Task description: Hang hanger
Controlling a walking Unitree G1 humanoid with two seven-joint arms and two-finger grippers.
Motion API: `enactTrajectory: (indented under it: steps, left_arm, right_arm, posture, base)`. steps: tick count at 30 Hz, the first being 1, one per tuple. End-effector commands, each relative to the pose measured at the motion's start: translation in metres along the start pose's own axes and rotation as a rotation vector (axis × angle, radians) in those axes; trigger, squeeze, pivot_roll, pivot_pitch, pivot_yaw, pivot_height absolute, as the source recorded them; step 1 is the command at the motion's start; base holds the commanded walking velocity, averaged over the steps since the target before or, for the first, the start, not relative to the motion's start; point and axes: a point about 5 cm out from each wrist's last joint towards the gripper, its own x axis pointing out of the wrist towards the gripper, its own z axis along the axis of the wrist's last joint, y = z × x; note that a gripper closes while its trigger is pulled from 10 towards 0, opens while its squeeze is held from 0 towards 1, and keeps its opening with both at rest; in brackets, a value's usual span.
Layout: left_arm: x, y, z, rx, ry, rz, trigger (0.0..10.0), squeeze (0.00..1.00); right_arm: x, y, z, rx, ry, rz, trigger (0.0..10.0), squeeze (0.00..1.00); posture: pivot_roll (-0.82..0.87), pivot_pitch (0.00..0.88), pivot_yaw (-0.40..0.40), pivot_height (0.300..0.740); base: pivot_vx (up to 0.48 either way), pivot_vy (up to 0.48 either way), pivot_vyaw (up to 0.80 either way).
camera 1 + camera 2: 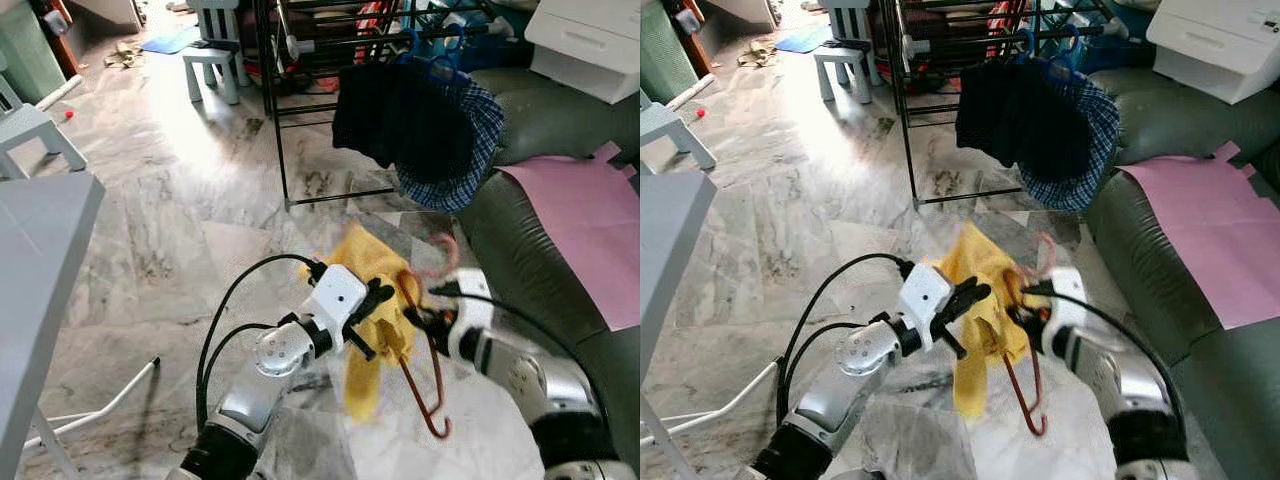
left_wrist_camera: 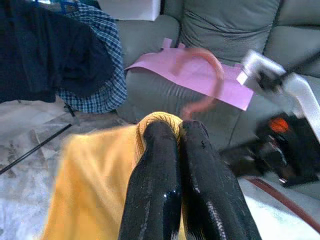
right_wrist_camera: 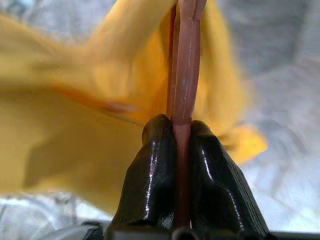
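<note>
A reddish-brown hanger (image 1: 432, 390) hangs in the air over the marble floor, its pink hook (image 1: 444, 254) pointing up toward the sofa. A yellow garment (image 1: 368, 300) is draped on it. My right gripper (image 1: 418, 316) is shut on the hanger's bar (image 3: 184, 100). My left gripper (image 1: 378, 296) is shut on a fold of the yellow garment (image 2: 155, 120) right beside it. Ahead stands a black clothes rack (image 1: 330, 60) with a dark garment (image 1: 400, 115) and a blue checked shirt (image 1: 470, 150) on blue hangers.
A dark green sofa (image 1: 545, 250) with a pink sheet (image 1: 590, 215) runs along the right. A white box (image 1: 590, 40) sits on its far end. A grey table (image 1: 40, 260) edge is at the left, with small stools (image 1: 215, 55) further back.
</note>
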Motion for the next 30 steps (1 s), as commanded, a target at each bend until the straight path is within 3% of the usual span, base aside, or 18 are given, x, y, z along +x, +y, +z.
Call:
enactTrajectory:
  steps: [1, 7, 11, 16, 19, 21, 22, 23, 27, 30]
  left_arm:
    - [0.004, 0.000, 0.007, 0.012, -0.021, -0.011, 10.0, 0.00]
    - [0.006, 0.003, 0.010, 0.035, -0.034, 0.015, 10.0, 0.00]
    - [0.002, 0.015, 0.010, 0.039, -0.035, 0.083, 10.0, 0.00]
    - [-0.003, 0.019, 0.005, 0.048, -0.008, 0.090, 10.0, 0.00]
    - [-0.005, 0.019, 0.002, 0.062, 0.009, 0.075, 10.0, 0.00]
    - [-0.004, 0.018, -0.001, 0.073, 0.025, 0.057, 10.0, 0.00]
    - [-0.004, 0.018, -0.001, 0.073, 0.025, 0.057, 10.0, 0.00]
    - [-0.004, 0.016, -0.004, 0.078, 0.045, 0.036, 10.0, 0.00]
    - [-0.005, 0.009, -0.011, 0.082, 0.078, -0.013, 10.0, 0.00]
    - [-0.005, 0.004, -0.014, 0.102, 0.096, -0.035, 10.0, 0.00]
  right_arm:
    - [-0.002, 0.000, 0.019, 0.027, -0.088, -0.022, 10.0, 0.00]
    - [-0.003, -0.021, 0.038, 0.134, -0.149, -0.182, 10.0, 0.00]
    - [-0.005, -0.028, 0.037, 0.199, -0.133, -0.195, 10.0, 0.00]
    - [-0.006, -0.034, 0.040, 0.271, -0.161, -0.235, 10.0, 0.00]
    - [-0.007, -0.036, 0.054, 0.323, -0.240, -0.248, 10.0, 0.00]
    - [-0.013, -0.038, 0.077, 0.375, -0.374, -0.245, 10.0, 0.00]
    - [-0.013, -0.038, 0.077, 0.375, -0.374, -0.245, 10.0, 0.00]
    - [-0.018, -0.037, 0.093, 0.399, -0.465, -0.218, 10.0, 0.00]
    - [-0.026, -0.029, 0.118, 0.390, -0.595, -0.160, 10.0, 0.00]
    - [-0.018, -0.011, 0.119, 0.328, -0.528, -0.074, 10.0, 0.00]
  posture:
    - [-0.06, 0.064, -0.002, 0.740]
    - [-0.05, 0.060, -0.007, 0.740]
    - [-0.05, 0.059, -0.009, 0.740]
    - [-0.04, 0.060, -0.012, 0.740]
    - [-0.04, 0.060, -0.012, 0.740]
    - [-0.05, 0.057, -0.007, 0.740]
    - [-0.05, 0.057, -0.007, 0.740]
    - [-0.05, 0.057, -0.007, 0.740]
    - [-0.05, 0.056, -0.008, 0.740]
    - [-0.05, 0.055, -0.010, 0.740]
  base:
    - [0.000, 0.000, 0.00]
    - [0.000, 0.000, 0.00]
    - [0.000, 0.000, 0.00]
    - [0.000, 0.000, 0.00]
    - [0.000, 0.000, 0.00]
    - [0.000, 0.000, 0.00]
    - [0.000, 0.000, 0.00]
    - [0.000, 0.000, 0.00]
    - [0.000, 0.000, 0.00]
    - [0.000, 0.000, 0.00]
